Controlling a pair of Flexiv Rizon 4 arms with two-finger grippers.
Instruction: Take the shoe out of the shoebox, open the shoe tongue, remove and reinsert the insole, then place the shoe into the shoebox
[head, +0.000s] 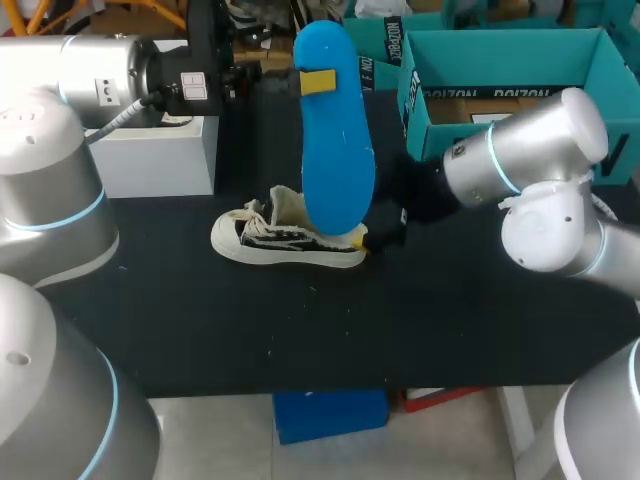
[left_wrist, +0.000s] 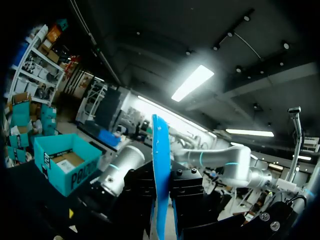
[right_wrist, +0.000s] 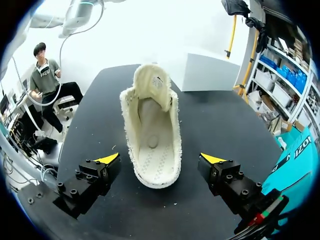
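Observation:
My left gripper (head: 318, 82) is shut on a blue insole (head: 337, 150) and holds it upright, high above the table. In the left wrist view the insole (left_wrist: 160, 165) shows edge-on, pinched in the gripper (left_wrist: 161, 205). A white canvas shoe (head: 285, 240) with black markings lies on the black table. My right gripper (head: 375, 238) is open at its heel. The right wrist view looks into the shoe (right_wrist: 152, 140): its tongue is folded up and no insole lies inside. The heel sits inside the right gripper (right_wrist: 160, 159), and neither yellow tip touches it. The teal shoebox (head: 500, 45) stands open at the back right.
A white box (head: 155, 155) stands at the back left of the table. A second teal box (head: 375, 40) sits behind the raised insole. The shoebox (left_wrist: 65, 165) also shows beside my right arm (left_wrist: 220, 160) in the left wrist view.

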